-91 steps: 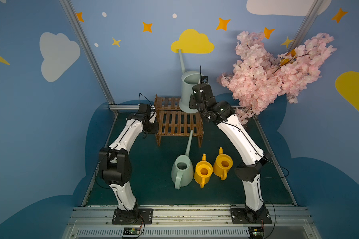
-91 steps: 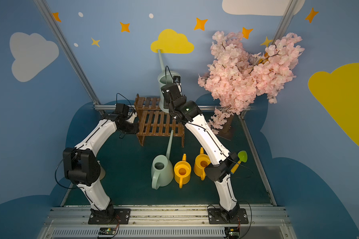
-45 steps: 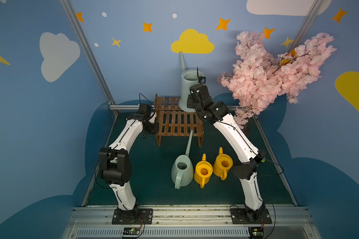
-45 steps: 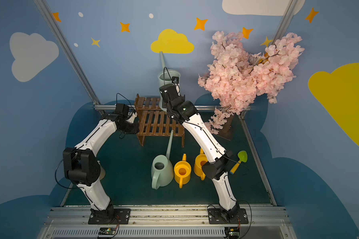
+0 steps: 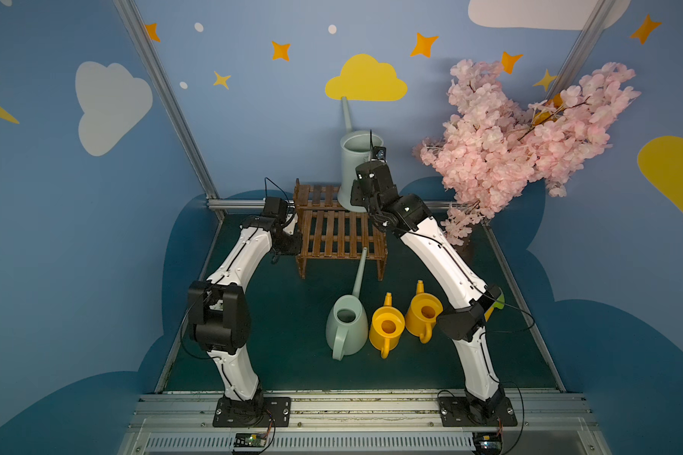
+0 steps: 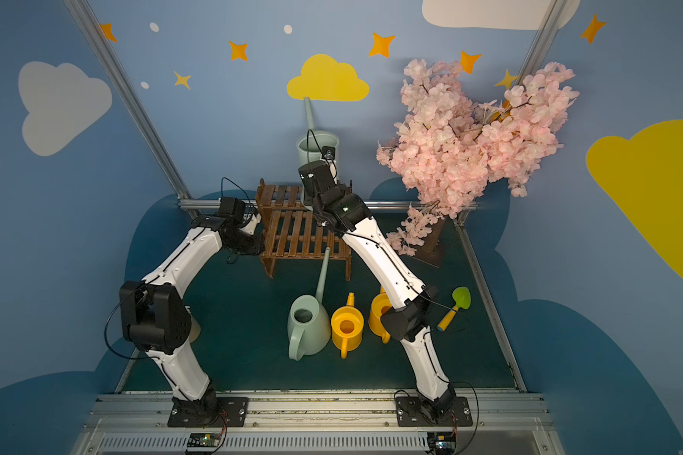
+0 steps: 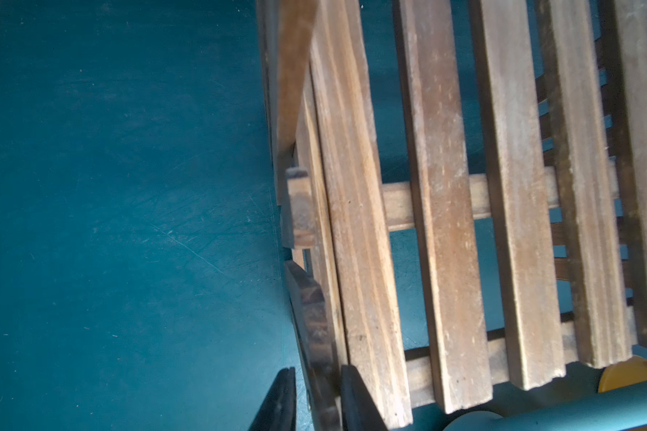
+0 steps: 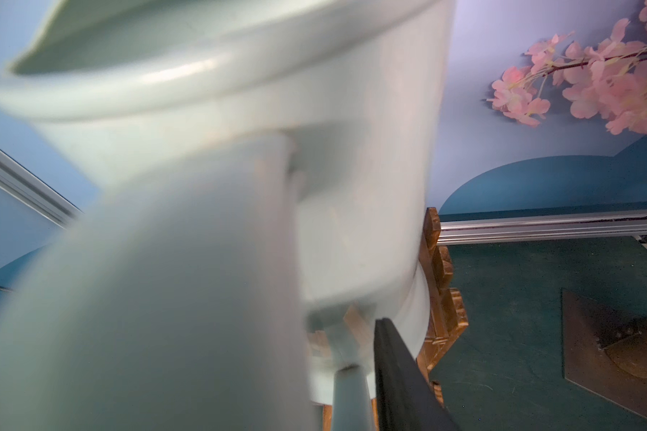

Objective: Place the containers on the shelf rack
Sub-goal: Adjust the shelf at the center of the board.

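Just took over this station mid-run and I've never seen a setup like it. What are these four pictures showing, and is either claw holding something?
Two white robot arms with two-finger grippers work over a green table. The top views look down on the whole scene; each wrist view comes from a camera on one arm. On the table are a brown shelf rack, a mint watering can, two yellow cans, a green scoop and a pink blossom tree. A taller grey-blue can stands on the rack's upper tier. The left gripper is shut on a side slat of the rack. The right gripper is at the grey-blue can's handle; only one finger shows, so whether it grips is unclear.
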Available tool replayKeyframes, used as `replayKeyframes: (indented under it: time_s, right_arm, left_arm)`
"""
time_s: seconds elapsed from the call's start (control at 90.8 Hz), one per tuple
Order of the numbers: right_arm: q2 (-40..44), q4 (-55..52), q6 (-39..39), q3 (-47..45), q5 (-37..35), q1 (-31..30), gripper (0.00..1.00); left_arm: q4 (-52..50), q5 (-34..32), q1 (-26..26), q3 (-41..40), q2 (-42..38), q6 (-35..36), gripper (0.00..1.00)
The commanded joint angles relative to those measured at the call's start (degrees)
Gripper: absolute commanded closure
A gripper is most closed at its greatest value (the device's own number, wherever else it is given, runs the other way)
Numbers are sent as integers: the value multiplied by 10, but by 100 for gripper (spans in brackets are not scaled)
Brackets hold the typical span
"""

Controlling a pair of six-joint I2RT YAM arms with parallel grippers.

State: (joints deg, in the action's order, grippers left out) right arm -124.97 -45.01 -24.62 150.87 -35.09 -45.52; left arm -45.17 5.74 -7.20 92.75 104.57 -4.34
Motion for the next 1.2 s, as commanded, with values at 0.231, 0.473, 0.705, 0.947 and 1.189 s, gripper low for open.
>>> replayKeyframes:
  time_s: [0.231,0.473,0.705,0.947,1.189]
  right_arm:
    - [-8,17,10,9,-81,-18,71]
    - [-17,24,9,8,-129,-21,76]
    - [-21,34,16,6,-167,-25,81]
    - [-21,51,36,2,-216,-31,80]
    - [-8,72,19,-33,-212,-26,79]
  left_arm:
    - [-52,49,-17,-33,11,5,74]
    - [-50,52,-18,-35,10,5,74]
    - [-49,54,-17,-36,9,4,74]
    - [-49,56,-17,-36,10,3,74]
    - [-49,59,-18,-35,10,3,74]
